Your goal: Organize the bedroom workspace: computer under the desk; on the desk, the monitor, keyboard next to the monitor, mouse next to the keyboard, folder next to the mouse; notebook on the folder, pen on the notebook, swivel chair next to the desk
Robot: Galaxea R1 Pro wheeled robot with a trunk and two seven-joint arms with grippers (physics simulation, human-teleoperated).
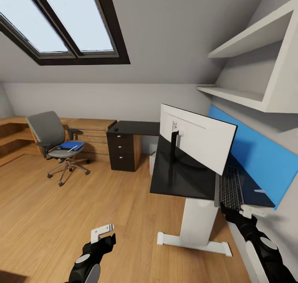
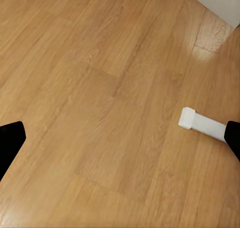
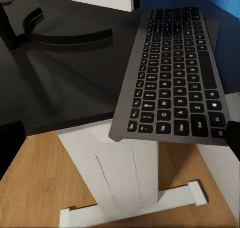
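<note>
The tabletop (image 1: 182, 179) is carrying the monitor (image 1: 198, 140), which is turning its white back toward the room and its screen toward the blue panel (image 1: 256, 158). No writing is readable on it. The swivel chair (image 1: 56, 144) is standing well apart by the wooden shelving (image 1: 89, 136), carrying the folder (image 1: 69, 145). The keyboard (image 1: 230, 187) is lying beside the monitor, long axis running away from the robot, near end overhanging the edge. The right end effector (image 1: 244, 211) is hovering just beside that end; its fingers are apart. The left end effector (image 1: 102, 232) is hanging over the floor (image 1: 62, 216), fingers apart.
</note>
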